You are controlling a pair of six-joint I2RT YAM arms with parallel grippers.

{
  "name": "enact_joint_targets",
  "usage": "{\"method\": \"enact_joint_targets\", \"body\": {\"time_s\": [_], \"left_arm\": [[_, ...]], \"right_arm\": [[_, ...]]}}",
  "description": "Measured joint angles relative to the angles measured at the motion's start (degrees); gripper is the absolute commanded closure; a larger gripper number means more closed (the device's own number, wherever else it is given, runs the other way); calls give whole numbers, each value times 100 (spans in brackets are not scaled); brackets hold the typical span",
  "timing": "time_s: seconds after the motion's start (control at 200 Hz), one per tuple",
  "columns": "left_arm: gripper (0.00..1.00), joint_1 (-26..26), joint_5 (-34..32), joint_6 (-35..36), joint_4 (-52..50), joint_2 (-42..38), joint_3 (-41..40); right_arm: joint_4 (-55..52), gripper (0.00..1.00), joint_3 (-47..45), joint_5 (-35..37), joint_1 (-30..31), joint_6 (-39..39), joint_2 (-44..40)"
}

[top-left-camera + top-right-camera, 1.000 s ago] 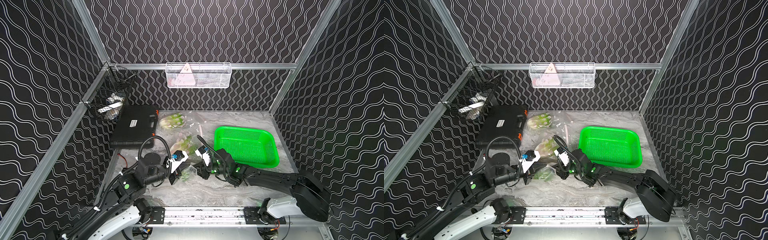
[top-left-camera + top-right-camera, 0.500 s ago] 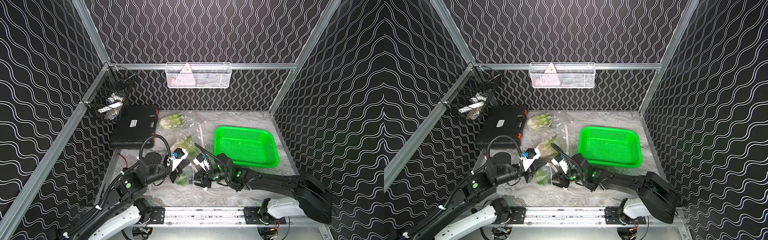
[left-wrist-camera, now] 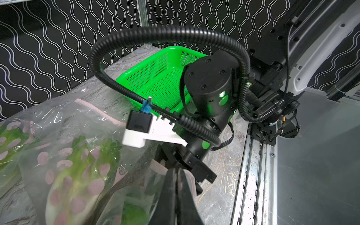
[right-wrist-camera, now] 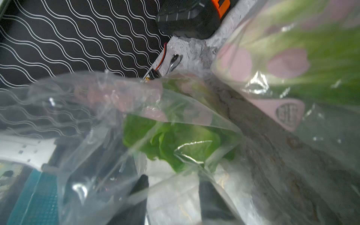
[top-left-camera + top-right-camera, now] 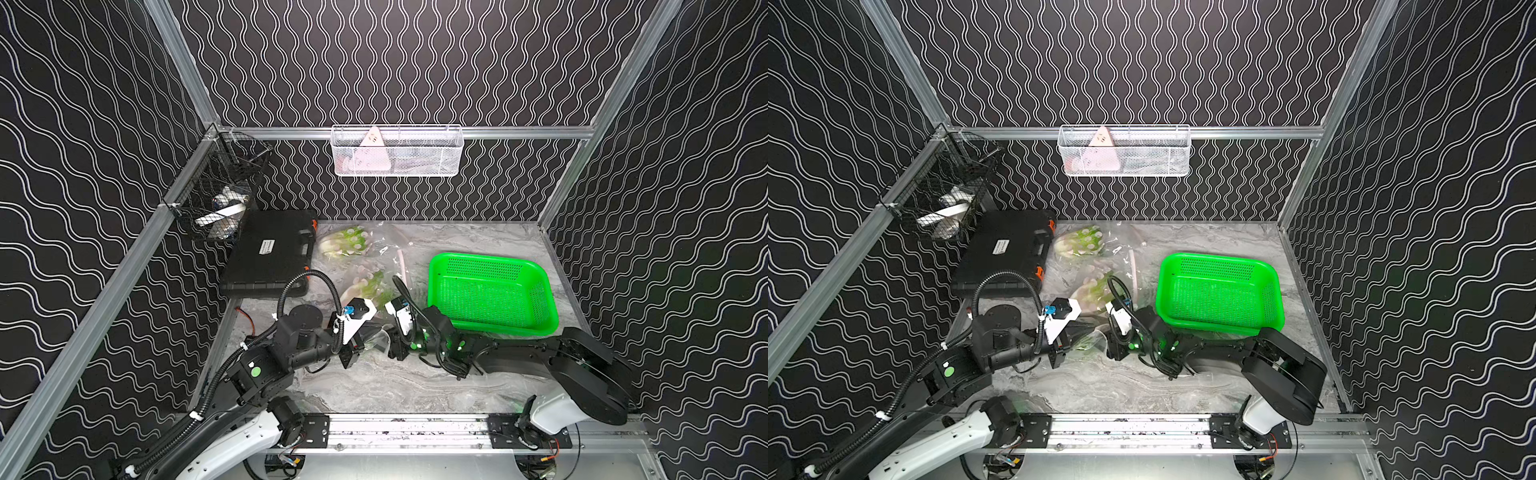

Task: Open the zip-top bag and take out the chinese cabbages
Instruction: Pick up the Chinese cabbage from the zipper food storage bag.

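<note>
1. Right wrist view puts your right tool (image 4: 175, 187) closest. Its two dark fingers stand apart and clamp nothing, with loose film of the zip-top bag (image 4: 87, 109) draped across them.
2. Straight ahead of that gap, just inside the bag's mouth, sits the nearest of the chinese cabbages (image 4: 175, 144), with its crinkled leaf end facing you. I judge its long axis runs roughly along your approach, so you would meet leaves first, not the whitish base.
3. Left wrist view shows your left tool (image 3: 176, 175) closed. It looks pinched on the bag's pink-edged rim, holding the mouth up, though the film hides the exact contact.
4. In both top views the two tools face each other over the worktop (image 5: 374, 395), with that leafy head between them. The right arm is the free one and looks best placed to reach in.
5. Farther back, a second cabbage (image 5: 370, 286) lies under the spotted film. A third cabbage (image 5: 345, 243) lies beyond it, beside the black case (image 5: 270, 249).
6. The green basket (image 5: 490, 262) stands to the right, just behind the right arm.
</note>
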Motion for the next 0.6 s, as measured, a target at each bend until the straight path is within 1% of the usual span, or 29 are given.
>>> {"method": "enact_joint_targets", "body": {"time_s": [0.12, 0.295, 0.395, 0.45, 0.465, 0.515, 0.535, 0.6], "left_arm": [[100, 0, -2, 76, -22, -7, 20], [100, 0, 20, 81, -20, -4, 7], [100, 0, 48, 79, -13, -13, -15], [100, 0, 72, 79, -20, -13, -17], [100, 0, 81, 79, -20, -11, -17], [100, 0, 92, 79, -48, -11, -11], [100, 0, 98, 79, -66, -11, -2], [100, 0, 111, 81, -142, -15, 42]], "right_arm": [[28, 42, 299, -70, 0, -98, 264], [358, 39, 227, -472, 0, 52, 372], [490, 35, 225, -507, 0, 103, 426], [575, 30, 216, -501, -15, 181, 455], [608, 28, 210, -485, -24, 192, 457], [695, 26, 188, -505, -74, 227, 459], [732, 22, 186, -509, -109, 251, 459], [839, 20, 212, -579, -273, 363, 459]]}}
